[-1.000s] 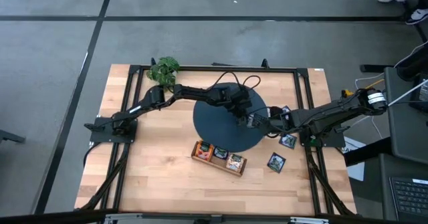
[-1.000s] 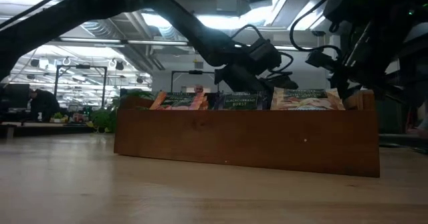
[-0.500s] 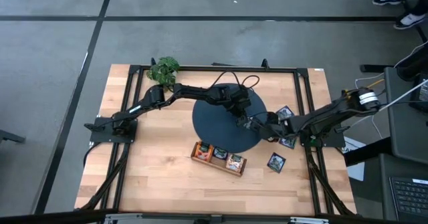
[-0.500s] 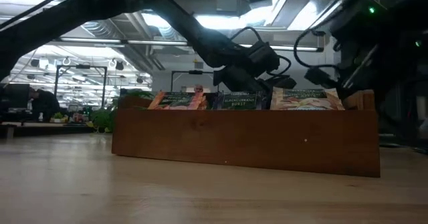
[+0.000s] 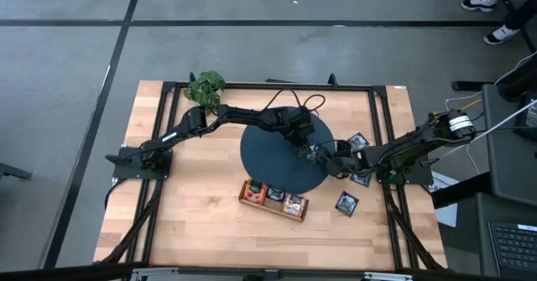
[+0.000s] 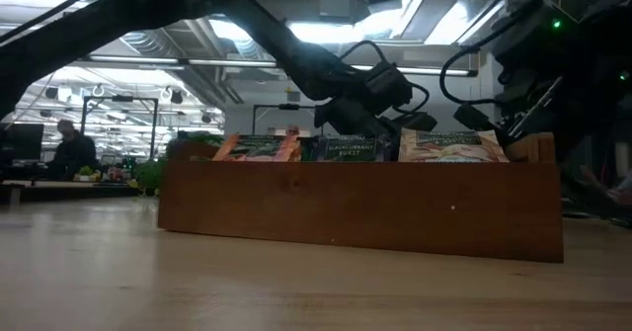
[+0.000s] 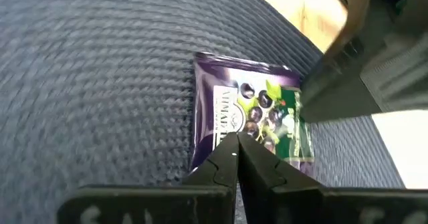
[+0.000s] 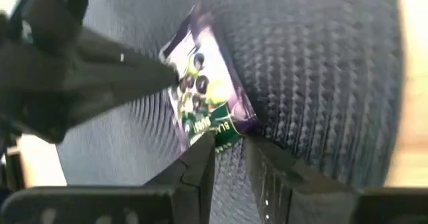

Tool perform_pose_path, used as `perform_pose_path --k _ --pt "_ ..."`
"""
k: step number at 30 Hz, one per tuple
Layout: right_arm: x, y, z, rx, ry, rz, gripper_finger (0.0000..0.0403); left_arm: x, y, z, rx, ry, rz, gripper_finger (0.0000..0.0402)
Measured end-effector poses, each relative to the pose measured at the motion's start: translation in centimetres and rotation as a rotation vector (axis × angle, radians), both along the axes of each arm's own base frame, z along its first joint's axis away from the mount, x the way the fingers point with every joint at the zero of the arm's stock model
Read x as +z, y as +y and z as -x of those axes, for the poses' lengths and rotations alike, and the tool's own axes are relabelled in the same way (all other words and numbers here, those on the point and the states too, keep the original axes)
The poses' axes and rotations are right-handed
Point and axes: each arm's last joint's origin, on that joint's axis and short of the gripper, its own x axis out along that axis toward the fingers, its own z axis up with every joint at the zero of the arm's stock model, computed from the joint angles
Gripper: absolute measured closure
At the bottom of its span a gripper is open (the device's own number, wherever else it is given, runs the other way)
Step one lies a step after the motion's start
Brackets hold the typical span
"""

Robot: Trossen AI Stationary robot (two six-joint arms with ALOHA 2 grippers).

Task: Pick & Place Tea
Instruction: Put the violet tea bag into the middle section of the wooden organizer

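Right claw (image 8: pixel 227 144) now farther onto mat (image 5: pixel 268 147), straddling purple sachet (image 8: pixel 204 93); left claw (image 7: pixel 237 150) closed, empty

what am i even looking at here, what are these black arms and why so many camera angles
Two robot arms work at a wooden table. One picture looks down from overhead, one sits at table level, and two come from cameras on the wrists. On the table lie a round dark mat, a brown compartment tray already holding tea sachets, loose sachets at the right, and a plant. Both arms meet over the mat's right edge at one purple sachet. The left end effector is shut, its tip resting on the sachet; the right end effector straddles the sachet's edge. It is not gripping yet.
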Motion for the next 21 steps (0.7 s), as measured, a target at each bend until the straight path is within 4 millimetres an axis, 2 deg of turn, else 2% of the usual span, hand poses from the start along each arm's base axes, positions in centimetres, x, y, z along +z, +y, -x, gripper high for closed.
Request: perform_pose_path --k 21 --pt "0.48 -0.11 -0.37 -0.025 -0.016 0.053 0.0314 -0.21 0.1 0.55 -0.032 0.044 0.068 0.0399"
